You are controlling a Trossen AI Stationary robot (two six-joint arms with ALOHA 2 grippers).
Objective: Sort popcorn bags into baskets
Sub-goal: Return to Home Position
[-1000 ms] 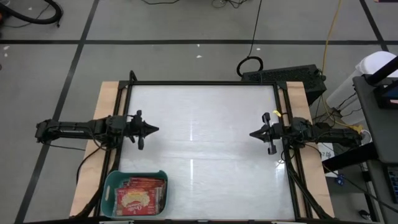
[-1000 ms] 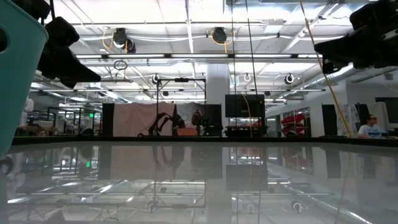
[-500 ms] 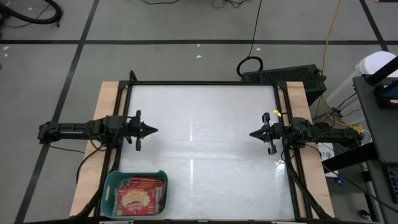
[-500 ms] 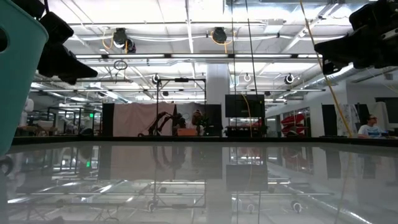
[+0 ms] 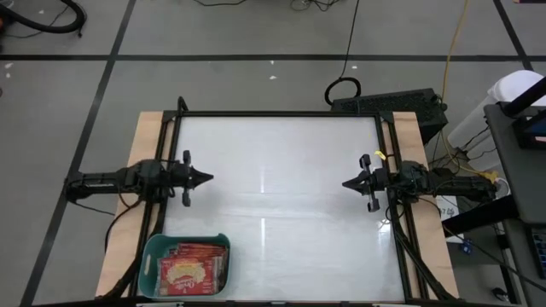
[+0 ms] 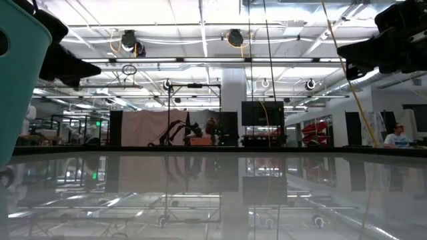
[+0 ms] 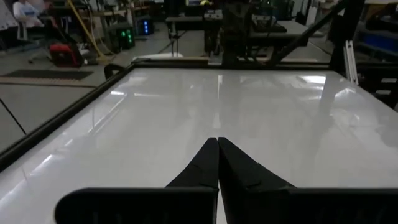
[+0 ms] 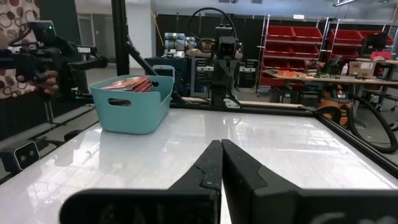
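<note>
the popcorn bags (image 5: pixel 189 271) lay flat inside the basket (image 5: pixel 150 249), piled on one another. the topmost showed its yellow-cream picture face up, and red edges of others showed beneath and beside it. in the right wrist view the red packets (image 8: pixel 128 83) reached about to the rim of the teal basket (image 8: pixel 132 109). how many there were could not be told.

the basket sat at the table's corner on the left arm's side, at the lower edge of the high view, touching nothing but the table (image 5: pixel 281 162). in the low view only a slice of its teal wall (image 6: pixel 15 80) showed, at the left edge. the rest of the glossy white tabletop carried only reflections of the ceiling lights.

the left gripper (image 5: pixel 206 178) hung above the table's left edge, well apart from the basket and pointing toward the middle. its fingers (image 7: pixel 202 163) were clenched together to a point, with nothing between them.

the right gripper (image 5: pixel 346 182) hung above the opposite edge, facing the left one across the table. its fingers (image 8: pixel 239 165) were likewise pressed together on nothing.

beyond the table a coiled black cable (image 5: pixel 343 89) lay on the floor.
</note>
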